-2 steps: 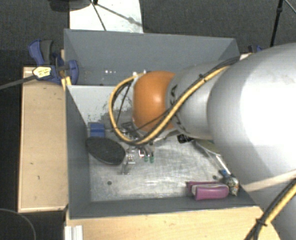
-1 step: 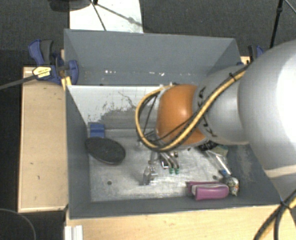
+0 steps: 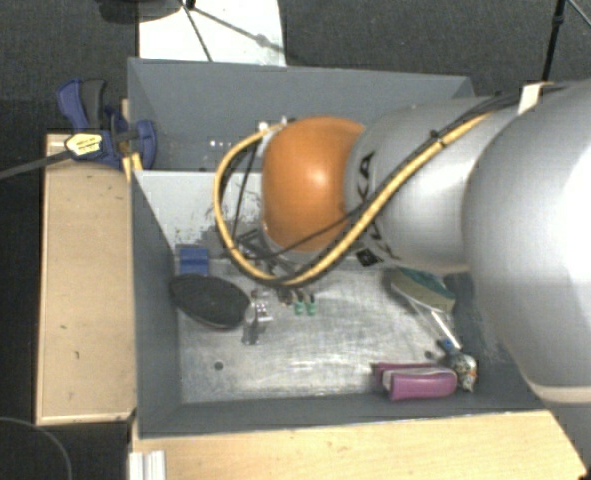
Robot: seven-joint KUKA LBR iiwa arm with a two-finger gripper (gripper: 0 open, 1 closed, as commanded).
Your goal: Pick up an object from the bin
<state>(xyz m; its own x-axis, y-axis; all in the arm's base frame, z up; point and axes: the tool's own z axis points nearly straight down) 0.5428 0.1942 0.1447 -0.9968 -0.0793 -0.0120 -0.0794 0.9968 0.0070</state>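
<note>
Arm (image 3: 505,198): a thick silver robot arm reaching in from the right. It covers the right-hand and upper part of the bin.

Bin (image 3: 157,278): a grey metal box with sloping walls and a scuffed, pale floor. A few small things lie apart on the floor, not heaped.

Orange cover (image 3: 310,183): a rounded, glossy dome on the arm's wrist, above the middle of the bin near the back wall.

Cables (image 3: 407,171): a yellow and black bundle runs along the arm. It loops round the left of the orange cover and passes under it.

Black oval thing (image 3: 210,301): flat, dark and pebble-shaped. It lies on the floor at the left of the bin, and of the loose things it is the nearest to the gripper.

Purple thing (image 3: 420,381): a pinkish-purple oblong lying flat near the front wall, towards the right, well apart from the gripper.

Teal and white tool (image 3: 427,296): long and thin, lying slantwise at the right. Its upper end is hidden under the arm.

Blue block (image 3: 191,260): small and squarish, just behind the black oval thing and close to the left wall.

Gripper (image 3: 257,322): a small metal tip hanging below the orange cover, low over the floor, just beside the right end of the black oval thing.

Gripper state: it cannot be told whether it is wide, narrow or gripping anything.

Green bits (image 3: 303,308): two tiny green pieces just right of the gripper.
</note>
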